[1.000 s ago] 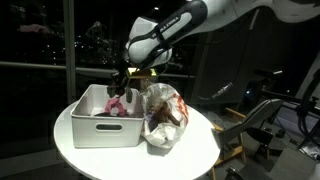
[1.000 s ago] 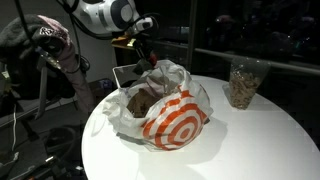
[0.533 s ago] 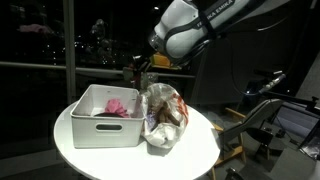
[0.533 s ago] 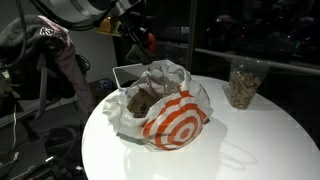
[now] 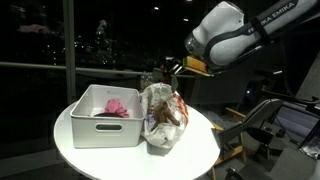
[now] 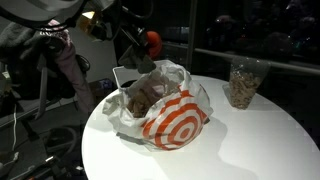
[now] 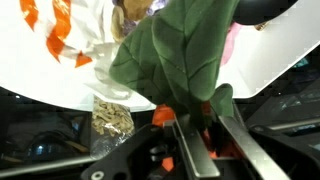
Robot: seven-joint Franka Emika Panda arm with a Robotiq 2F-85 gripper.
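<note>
The gripper (image 7: 200, 120) pinches an orange plush toy (image 6: 152, 42); its long, soft, veined green leaf (image 7: 180, 50) hangs straight down toward the crinkled plastic bag (image 7: 70, 55)

I see both exterior views dim — dark background, table (image 6: 250, 140) brightly lit; wrist view blurred up close.

Toy (image 7: 175, 55): matt green cloth leaves, felt-like. Bag (image 5: 165, 115): thin crinkled white plastic, red print, slight sheen. Bin (image 5: 105, 130): smooth white plastic, matt. Table (image 5: 195, 155): smooth matt white top. Jar (image 6: 241, 85): clear, glossy. Gripper (image 7: 195, 118) fingers (image 7: 232, 148): dull grey metal.
</note>
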